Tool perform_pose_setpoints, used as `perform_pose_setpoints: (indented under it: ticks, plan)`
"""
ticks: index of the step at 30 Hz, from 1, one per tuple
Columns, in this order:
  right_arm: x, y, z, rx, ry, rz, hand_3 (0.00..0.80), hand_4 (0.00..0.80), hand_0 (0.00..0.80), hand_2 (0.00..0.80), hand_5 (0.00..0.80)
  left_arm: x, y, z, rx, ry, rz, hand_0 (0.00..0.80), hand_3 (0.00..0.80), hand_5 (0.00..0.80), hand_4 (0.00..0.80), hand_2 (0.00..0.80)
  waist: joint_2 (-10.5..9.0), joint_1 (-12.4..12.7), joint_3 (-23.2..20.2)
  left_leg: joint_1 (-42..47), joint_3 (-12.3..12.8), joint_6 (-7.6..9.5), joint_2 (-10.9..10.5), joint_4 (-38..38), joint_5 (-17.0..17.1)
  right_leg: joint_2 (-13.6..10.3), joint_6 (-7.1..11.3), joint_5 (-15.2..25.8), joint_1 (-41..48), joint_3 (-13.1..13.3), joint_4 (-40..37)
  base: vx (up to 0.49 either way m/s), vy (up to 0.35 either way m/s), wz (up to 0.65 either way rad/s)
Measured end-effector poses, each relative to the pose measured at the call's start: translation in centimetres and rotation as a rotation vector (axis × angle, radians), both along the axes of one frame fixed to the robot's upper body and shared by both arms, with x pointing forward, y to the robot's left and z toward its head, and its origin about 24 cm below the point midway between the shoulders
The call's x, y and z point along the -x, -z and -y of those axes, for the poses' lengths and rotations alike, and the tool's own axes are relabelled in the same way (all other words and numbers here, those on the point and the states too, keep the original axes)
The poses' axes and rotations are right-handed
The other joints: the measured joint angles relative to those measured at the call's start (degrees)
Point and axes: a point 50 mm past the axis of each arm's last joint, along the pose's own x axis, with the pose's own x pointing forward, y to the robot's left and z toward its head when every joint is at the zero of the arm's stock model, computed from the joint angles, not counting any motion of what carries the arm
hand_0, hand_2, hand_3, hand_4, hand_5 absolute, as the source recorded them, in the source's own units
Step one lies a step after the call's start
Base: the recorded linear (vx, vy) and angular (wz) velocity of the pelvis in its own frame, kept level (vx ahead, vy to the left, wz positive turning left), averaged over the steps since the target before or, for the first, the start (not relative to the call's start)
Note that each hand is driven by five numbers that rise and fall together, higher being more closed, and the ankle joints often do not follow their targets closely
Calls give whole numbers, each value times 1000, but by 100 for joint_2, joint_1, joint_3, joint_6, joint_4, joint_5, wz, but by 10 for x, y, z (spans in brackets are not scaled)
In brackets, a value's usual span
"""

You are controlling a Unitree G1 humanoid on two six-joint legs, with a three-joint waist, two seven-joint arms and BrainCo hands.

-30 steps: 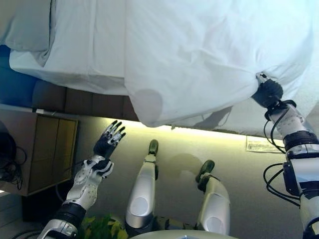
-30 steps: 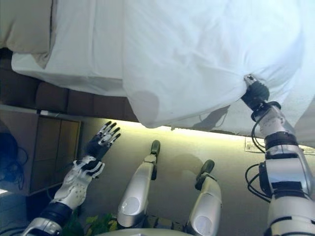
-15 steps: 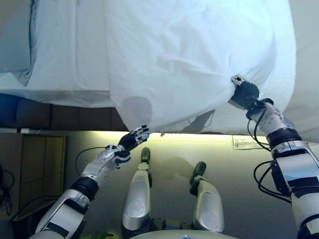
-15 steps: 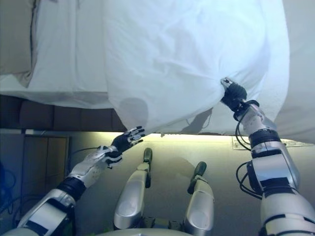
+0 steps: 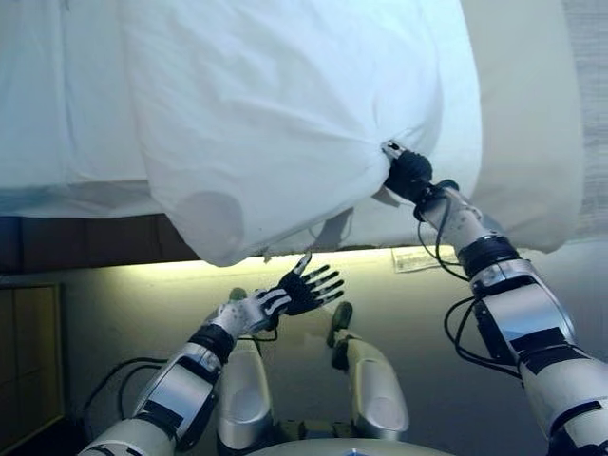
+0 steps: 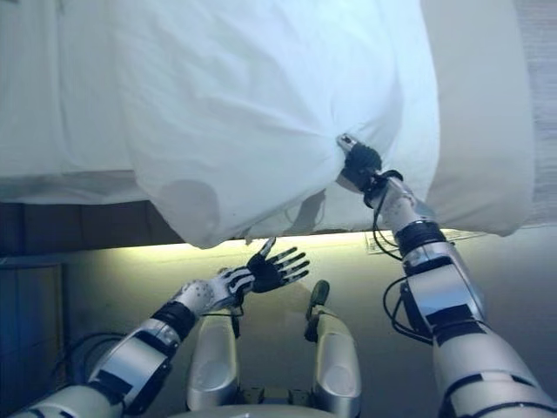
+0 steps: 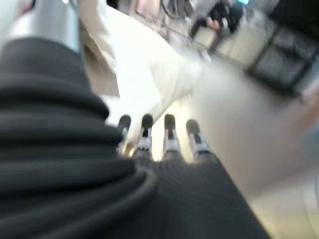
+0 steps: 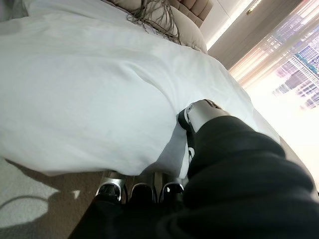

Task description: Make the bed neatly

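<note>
A white duvet [image 5: 275,123] lies rumpled over the bed, its edge hanging over the near side above the floor. My right hand [image 5: 408,174] is shut on a bunched fold of the duvet's edge, with creases radiating from the grip; it also shows in the right wrist view [image 8: 199,117]. My left hand [image 5: 306,288] is open with fingers spread, below the hanging duvet corner [image 5: 214,242] and apart from it, holding nothing. In the left wrist view its fingers [image 7: 169,132] point straight toward the cloth.
The white bed sheet [image 5: 47,114] shows at the left and a beige cover [image 5: 532,123] at the right. A dark bed base [image 5: 85,249] runs under the mattress. A lit strip glows along the floor below. A white paper [image 5: 413,258] lies on the floor.
The camera has shifted right. My left hand has moved right and spread open under the duvet's hanging corner. My right hand has kept its grip on the duvet.
</note>
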Motion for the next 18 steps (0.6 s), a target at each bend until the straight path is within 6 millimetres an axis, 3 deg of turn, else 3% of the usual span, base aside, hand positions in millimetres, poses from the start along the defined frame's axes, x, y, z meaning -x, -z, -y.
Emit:
perform_pose_setpoints:
  ticks: [9,18]
  plan:
    - [1,6,-31,-78,-39,-16,800,800,800,800,800,-23,-30,24,137,-150,33,0,0,0,0,0,-142,-137,-11,207,136,-80,131,-2,-27,143,-57,24,138,104,-67,42,-104,-8]
    - [13,25,-65,-149,-114,-47,800,800,800,800,800,-42,-48,21,199,-359,51,0,0,0,0,0,-431,-342,-196,422,288,-146,176,-21,-84,177,-55,31,275,243,-148,36,-37,-8]
